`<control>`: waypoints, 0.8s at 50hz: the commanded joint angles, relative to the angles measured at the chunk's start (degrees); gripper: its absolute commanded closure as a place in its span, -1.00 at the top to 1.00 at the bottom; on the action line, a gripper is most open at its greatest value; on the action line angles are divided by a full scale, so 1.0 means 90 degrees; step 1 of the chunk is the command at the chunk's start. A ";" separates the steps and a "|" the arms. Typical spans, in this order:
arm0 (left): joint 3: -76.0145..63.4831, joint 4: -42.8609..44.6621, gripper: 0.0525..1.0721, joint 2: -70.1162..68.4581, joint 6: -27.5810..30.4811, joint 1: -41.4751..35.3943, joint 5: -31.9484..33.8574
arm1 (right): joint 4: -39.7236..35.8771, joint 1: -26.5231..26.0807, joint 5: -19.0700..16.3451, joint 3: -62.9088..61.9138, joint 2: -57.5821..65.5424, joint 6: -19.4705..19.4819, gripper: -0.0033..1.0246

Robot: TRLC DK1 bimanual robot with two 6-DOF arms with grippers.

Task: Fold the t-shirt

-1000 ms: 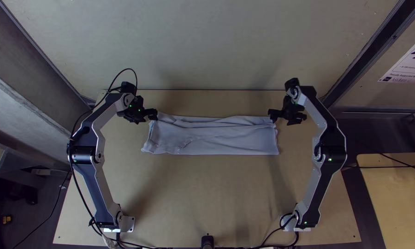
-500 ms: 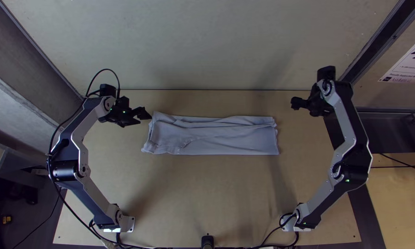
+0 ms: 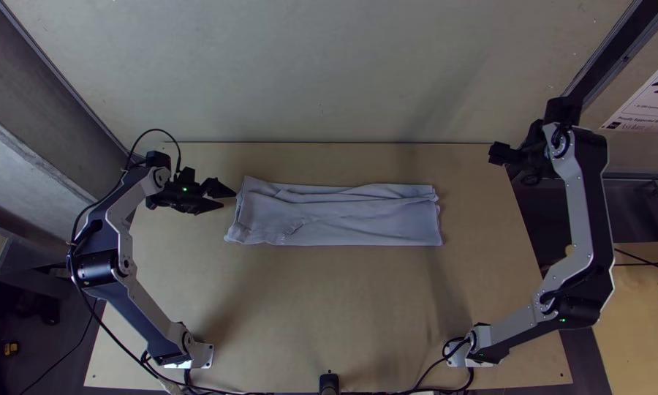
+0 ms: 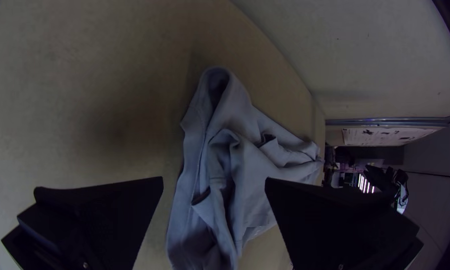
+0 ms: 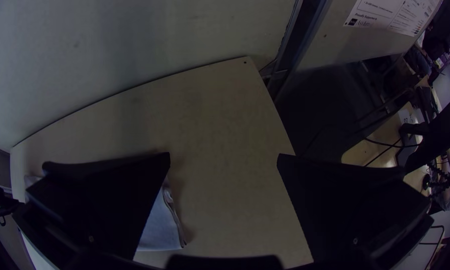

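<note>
The light blue-grey t-shirt (image 3: 336,219) lies folded into a long flat strip across the table's upper middle, its upper layers wrinkled. Just off its left end is my left gripper (image 3: 229,199), open and holding nothing. In the left wrist view the shirt (image 4: 250,135) shows loose folds beyond my left gripper (image 4: 214,182), whose fingers stand wide apart. My right gripper (image 3: 496,154) is at the table's upper right edge, well away from the cloth. The right wrist view has my right gripper (image 5: 224,156) spread wide, with part of the shirt (image 5: 160,230) behind one finger.
The wooden table (image 3: 329,307) has bare surface below the cloth. A pale wall (image 3: 329,73) rises along its far edge. A second wooden table (image 3: 636,314) stands to the right, with cables over it.
Both grippers have moved outward from the shirt's upper corners, the right one much farther, up and to the right. The left one went a little left and up. The shirt has stayed in place.
</note>
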 commanded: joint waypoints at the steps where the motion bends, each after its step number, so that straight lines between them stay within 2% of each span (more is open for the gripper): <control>1: -0.0210 0.0038 0.92 0.0328 0.0172 0.0041 0.0173 | -0.0016 -0.0029 0.0060 -0.0179 -0.0333 -0.0110 0.91; 25: -0.0493 0.0038 0.92 0.0670 0.0212 -0.0467 0.0525 | -0.0016 -0.0097 0.0060 -0.0970 -0.0861 -0.0237 0.91; 40: -0.0601 0.0468 0.92 0.0748 -0.0501 -0.1307 0.0603 | 0.0004 -0.0068 0.0050 -0.1107 -0.0909 -0.0227 0.91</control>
